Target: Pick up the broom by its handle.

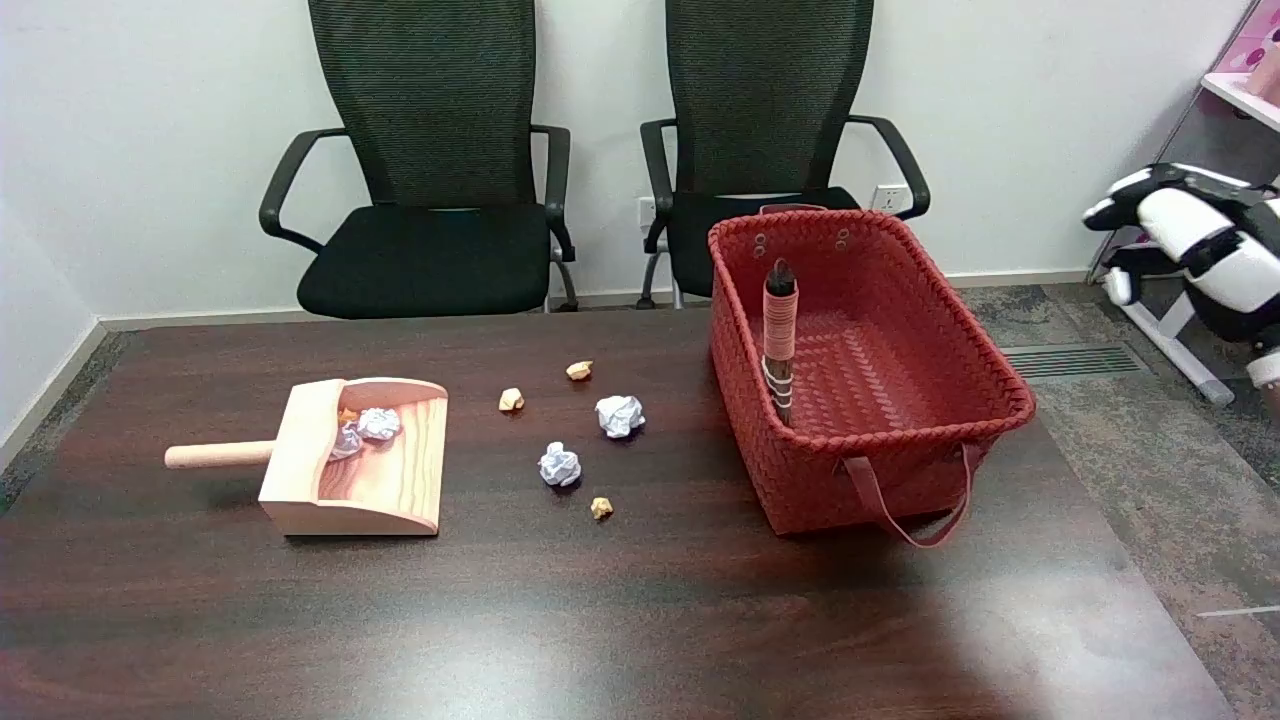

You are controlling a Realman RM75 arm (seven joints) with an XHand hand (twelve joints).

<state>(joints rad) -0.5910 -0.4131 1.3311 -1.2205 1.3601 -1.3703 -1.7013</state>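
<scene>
Broom handle (779,335) upright in red basket (985,395) | right hand (1190,235) well apart

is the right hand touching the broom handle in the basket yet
Apart. The head view shows the right hand in the air at the far right, well clear of the broom handle standing in the red basket.

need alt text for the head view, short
A broom stands handle-up inside a red woven basket on a dark table; the robot's right hand hangs off to the right, holding nothing. A wooden dustpan and paper scraps lie left.
</scene>
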